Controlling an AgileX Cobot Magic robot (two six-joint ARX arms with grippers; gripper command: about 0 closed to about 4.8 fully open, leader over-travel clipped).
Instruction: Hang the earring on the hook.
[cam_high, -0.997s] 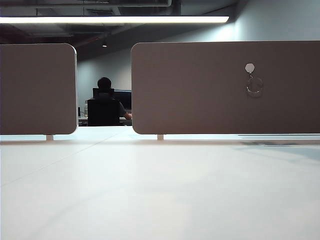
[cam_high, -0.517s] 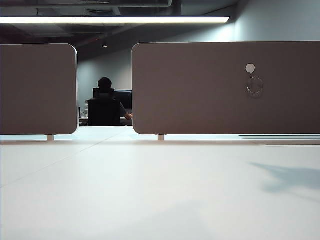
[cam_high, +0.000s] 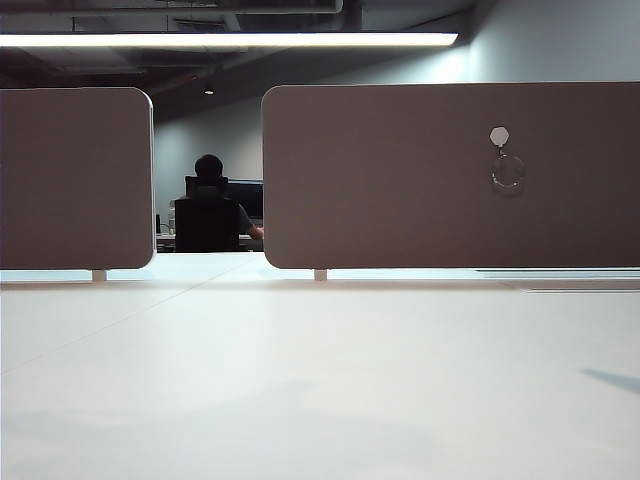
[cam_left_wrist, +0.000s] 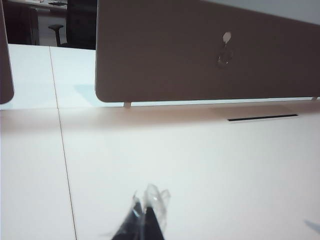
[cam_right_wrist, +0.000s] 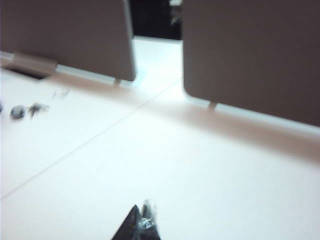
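Bare table (cam_left_wrist: 200, 160) lay ahead of the left gripper (cam_left_wrist: 145, 210) and right gripper (cam_right_wrist: 142, 217), both pinched together, holding nothing. Beyond them, one earring (cam_high: 508, 172) hung from one hook (cam_high: 499, 136) on the far panel (cam_high: 400, 180).

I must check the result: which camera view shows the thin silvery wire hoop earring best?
The exterior view: the thin silvery wire hoop earring hangs sharply visible under the white hexagonal hook. The left wrist view shows it small and blurred; the right wrist view misses it.

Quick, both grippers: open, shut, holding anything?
Left gripper: shut, empty, above the bare table.
Right gripper: shut, empty, also over the table.
Earring hangs on the hook.
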